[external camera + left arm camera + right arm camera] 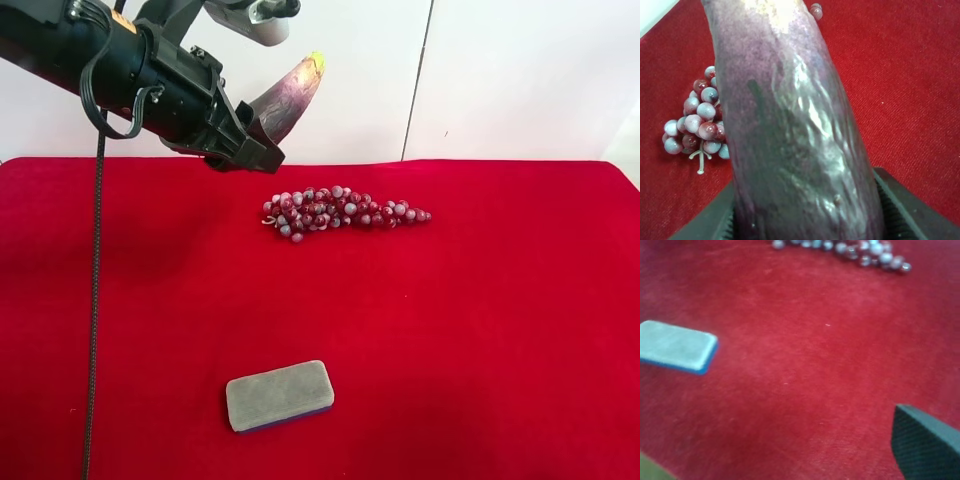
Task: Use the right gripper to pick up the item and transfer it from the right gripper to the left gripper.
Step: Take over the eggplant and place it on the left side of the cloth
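Observation:
The item, a dark purple eggplant toy (290,100) with a pale yellow tip, hangs in the air above the back left of the red cloth. My left gripper (262,150), on the black arm with the loose cable, is shut on its thick end. In the left wrist view the eggplant (790,125) fills the frame, and the left gripper (805,215) clamps it between both pads. My right gripper (780,440) is open over bare cloth with nothing in it; one dark finger (925,447) shows.
A cluster of red-grey grapes (345,210) lies on the red tablecloth (480,330) at the middle back, below and to the right of the held eggplant. A grey eraser block (280,395) lies near the front. A black cable (95,300) hangs down at the left.

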`<state>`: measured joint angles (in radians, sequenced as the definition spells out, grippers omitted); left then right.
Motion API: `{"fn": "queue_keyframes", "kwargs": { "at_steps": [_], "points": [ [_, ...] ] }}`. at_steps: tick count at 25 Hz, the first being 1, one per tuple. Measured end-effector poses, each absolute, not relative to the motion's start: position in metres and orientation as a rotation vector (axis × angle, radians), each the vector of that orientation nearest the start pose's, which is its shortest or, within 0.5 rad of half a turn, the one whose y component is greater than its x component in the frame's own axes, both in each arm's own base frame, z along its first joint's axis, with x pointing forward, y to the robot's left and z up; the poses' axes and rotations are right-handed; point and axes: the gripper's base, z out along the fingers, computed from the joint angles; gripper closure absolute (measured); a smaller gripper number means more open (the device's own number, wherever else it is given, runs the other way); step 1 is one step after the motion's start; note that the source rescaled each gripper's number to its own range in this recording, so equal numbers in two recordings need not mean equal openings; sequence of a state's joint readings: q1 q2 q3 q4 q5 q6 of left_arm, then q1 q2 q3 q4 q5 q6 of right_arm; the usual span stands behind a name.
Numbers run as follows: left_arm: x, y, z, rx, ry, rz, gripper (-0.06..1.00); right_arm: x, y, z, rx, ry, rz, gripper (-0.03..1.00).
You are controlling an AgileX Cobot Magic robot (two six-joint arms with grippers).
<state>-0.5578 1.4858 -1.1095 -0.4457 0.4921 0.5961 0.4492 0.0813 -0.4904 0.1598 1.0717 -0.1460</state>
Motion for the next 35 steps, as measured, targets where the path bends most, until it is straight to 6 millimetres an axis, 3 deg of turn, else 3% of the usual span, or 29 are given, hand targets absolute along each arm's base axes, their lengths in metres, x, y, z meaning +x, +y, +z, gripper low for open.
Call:
{"fn": "queue_keyframes", "kwargs": {
  "at_steps": [12, 19, 22, 35],
  "points": [
    [0.272, -0.184, 0.297, 0.987, 2.095, -0.321, 0.94, 0.006, 0.014, 0.274, -0.288, 2.121, 0.182, -0.03],
    [0.296, -0.154, 0.289, 0.744, 2.204, -0.299, 0.94, 0.007, 0.013, 0.274, -0.227, 2.126, 0.149, -0.03],
    [0.308, -0.145, 0.278, 0.697, 2.237, -0.274, 0.94, 0.007, 0.013, 0.274, -0.227, 2.126, 0.149, -0.03],
    [0.343, -0.154, 0.198, 0.687, 2.370, -0.226, 0.94, 0.007, 0.013, 0.274, -0.227, 2.126, 0.149, -0.03]
  ]
}}
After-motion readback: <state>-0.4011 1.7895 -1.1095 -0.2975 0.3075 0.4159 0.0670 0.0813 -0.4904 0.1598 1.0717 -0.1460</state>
